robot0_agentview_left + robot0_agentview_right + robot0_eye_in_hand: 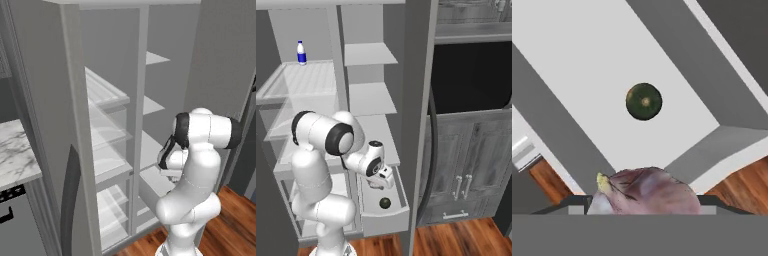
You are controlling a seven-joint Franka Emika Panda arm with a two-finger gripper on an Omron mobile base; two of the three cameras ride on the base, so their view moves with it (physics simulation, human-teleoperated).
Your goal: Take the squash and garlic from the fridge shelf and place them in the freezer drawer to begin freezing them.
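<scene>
The dark green round squash lies on the pale floor of the open freezer drawer. From the right base view the squash sits near the front of the freezer drawer, low in the fridge. My gripper hangs just above the drawer, a little behind the squash. It is shut on the garlic, a purple-white bulb with a yellowish tip that sits between the fingers at the bottom of the hand view. In the left base view my own arm hides the hand, and part of the drawer shows beside it.
Thin glass shelves rise to the left of the drawer's compartment, and a small water bottle stands on the top one. The open fridge door stands to the right of the drawer. A marble counter lies to the left. The floor is wood.
</scene>
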